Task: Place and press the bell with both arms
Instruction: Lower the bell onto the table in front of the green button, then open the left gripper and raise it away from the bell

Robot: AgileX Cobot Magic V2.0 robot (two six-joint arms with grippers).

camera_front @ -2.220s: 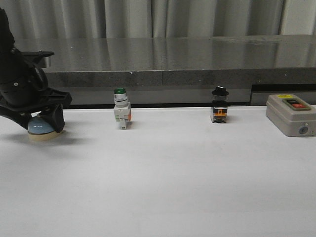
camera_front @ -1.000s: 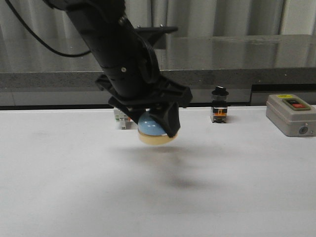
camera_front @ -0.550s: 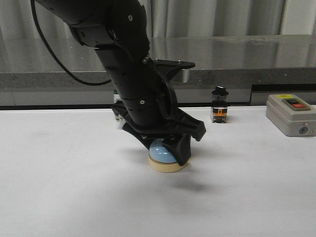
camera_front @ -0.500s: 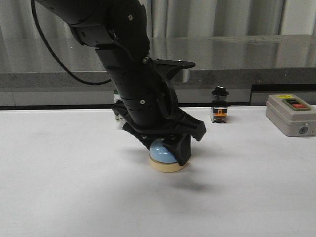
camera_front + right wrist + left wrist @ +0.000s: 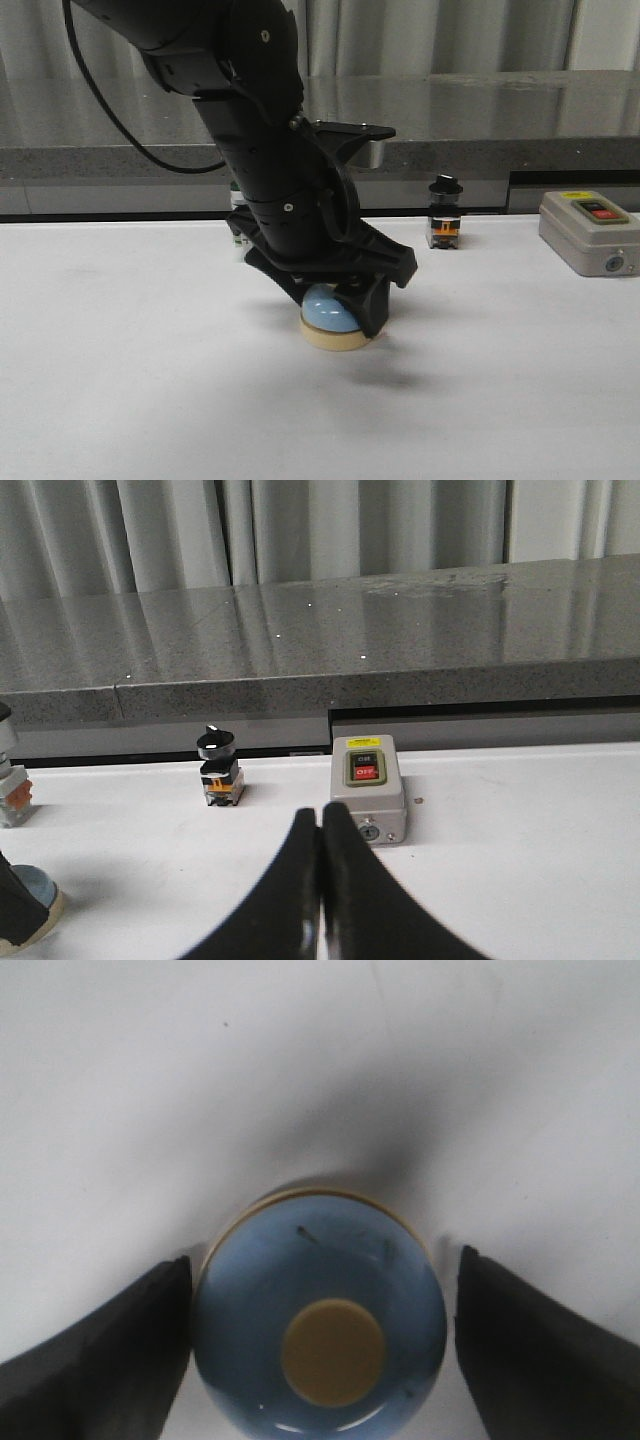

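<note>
Front overview; two close wrist views

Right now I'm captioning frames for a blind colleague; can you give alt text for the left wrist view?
A light blue bell with a cream button sits on a white table, seen from above. The left gripper has a black finger on each side, the jaws slightly apart from it.

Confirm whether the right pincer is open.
No, the right pincer is shut: its two fingers meet with no gap and hold nothing.
</note>
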